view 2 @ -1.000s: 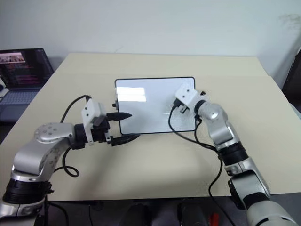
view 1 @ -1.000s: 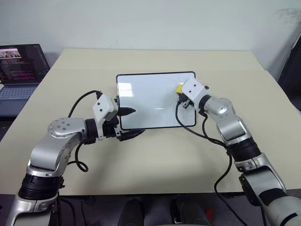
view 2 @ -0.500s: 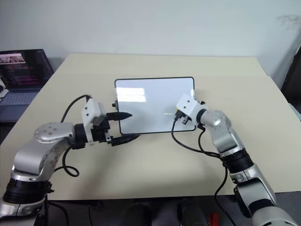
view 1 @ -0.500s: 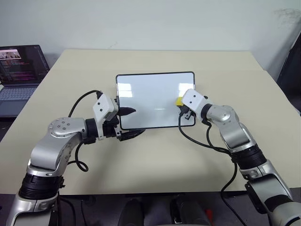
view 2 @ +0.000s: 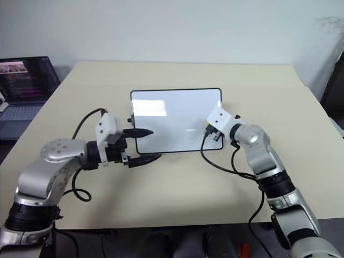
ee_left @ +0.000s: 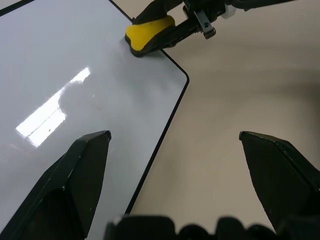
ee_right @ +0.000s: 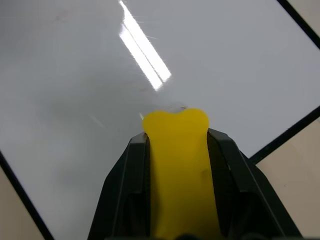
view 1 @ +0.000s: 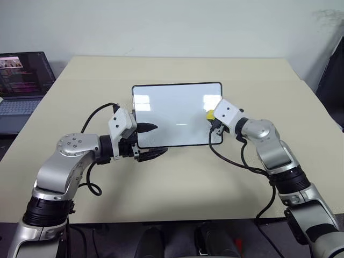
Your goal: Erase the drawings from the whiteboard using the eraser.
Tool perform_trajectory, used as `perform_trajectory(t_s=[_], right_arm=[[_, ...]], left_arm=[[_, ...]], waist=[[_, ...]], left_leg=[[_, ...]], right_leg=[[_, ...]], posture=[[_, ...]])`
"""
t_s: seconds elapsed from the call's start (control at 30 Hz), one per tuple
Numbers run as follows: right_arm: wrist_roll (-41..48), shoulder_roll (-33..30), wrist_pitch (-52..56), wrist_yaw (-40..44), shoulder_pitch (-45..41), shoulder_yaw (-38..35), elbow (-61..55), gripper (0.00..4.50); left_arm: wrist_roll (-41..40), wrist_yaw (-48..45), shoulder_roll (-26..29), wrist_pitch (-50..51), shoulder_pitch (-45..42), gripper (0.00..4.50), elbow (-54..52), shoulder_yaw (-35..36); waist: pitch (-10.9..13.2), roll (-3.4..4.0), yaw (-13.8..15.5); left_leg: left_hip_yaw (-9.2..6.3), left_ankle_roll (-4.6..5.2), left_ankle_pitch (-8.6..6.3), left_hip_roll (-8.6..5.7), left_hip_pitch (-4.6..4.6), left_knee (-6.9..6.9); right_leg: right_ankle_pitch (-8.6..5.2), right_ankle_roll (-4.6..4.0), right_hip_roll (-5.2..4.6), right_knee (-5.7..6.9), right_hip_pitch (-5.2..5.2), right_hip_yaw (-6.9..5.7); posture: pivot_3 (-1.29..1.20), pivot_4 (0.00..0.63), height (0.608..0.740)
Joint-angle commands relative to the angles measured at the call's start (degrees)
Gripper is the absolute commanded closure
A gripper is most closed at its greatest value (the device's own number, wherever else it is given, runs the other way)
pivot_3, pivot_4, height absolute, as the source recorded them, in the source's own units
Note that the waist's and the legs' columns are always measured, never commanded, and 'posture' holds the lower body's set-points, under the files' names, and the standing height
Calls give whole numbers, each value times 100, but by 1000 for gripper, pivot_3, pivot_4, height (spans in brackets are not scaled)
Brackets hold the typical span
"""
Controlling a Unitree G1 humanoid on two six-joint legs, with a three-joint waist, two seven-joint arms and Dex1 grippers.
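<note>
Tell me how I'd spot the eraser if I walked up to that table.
Look at the beige table, then at the whiteboard propped at a tilt in its middle. Near the board's right edge, the right gripper pinches a small yellow block, the eraser, pressed on the white surface. It is the one bright yellow thing among white, black and grey.

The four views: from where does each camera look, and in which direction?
Left eye: on the head, looking down over both arms at the board.
Right eye: beside it, same scene, laptop at the left.
Left wrist: along its open fingers to the board's corner, the eraser and the right gripper.
Right wrist: along fingers shut on the eraser, onto the board.
Both wrist views share eraser and board.
</note>
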Motion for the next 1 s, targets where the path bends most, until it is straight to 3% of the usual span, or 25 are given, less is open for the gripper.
perform_trajectory(t_s=[0.03, 0.3, 0.43, 0.77, 0.9, 1.0], right_arm=[[-73, 160, -141, -400, -141, -132, 187, 3306], [-14, 329, -298, -610, -271, -152, 297, 3306], [375, 441, 99, -626, 34, -575, -406, 3306], [1154, 450, 2132, -903, 1994, -1878, -3441, 3307], [994, 607, 2284, -1403, 2984, -2108, -3782, 3307], [1051, 822, 2141, -1705, 3223, -2227, -3628, 3307]], left_arm=[[-35, 14, 17, -70, -87, 0, -97, 45], [-48, 27, 19, -56, -53, 0, -141, 59], [-52, 48, -10, -77, -59, 0, -144, 64], [-187, -73, -306, -271, -242, 0, -215, -20], [-317, -585, -327, -395, -353, 0, -171, -299], [-309, -988, -341, -578, -489, 0, -34, -524]], waist=[[0, 0, -15], [0, 0, -12], [1, 1, 6], [3, 4, 79], [3, 4, 72], [4, 6, 37]], left_leg=[[-1, 0, 0, 1, 0, 0], [1, -1, 0, -2, -7, 0], [-2, 0, 0, 0, -9, -3], [-8, -5, -4, 2, -61, -6], [-3, -6, -5, -2, -59, -6], [1, -6, -4, -6, -53, -5]], right_leg=[[0, 0, 1, 1, 0, -1], [1, -2, -1, -5, 0, 1], [2, -3, -1, -5, -2, -3], [6, -12, -12, -33, -27, -16], [1, -4, -13, -38, -25, -14], [-3, 5, -10, -34, -24, -10]], posture=[[0, 150, 740], [0, 150, 740], [0, 150, 740], [0, 150, 740], [0, 150, 740], [0, 150, 740]])
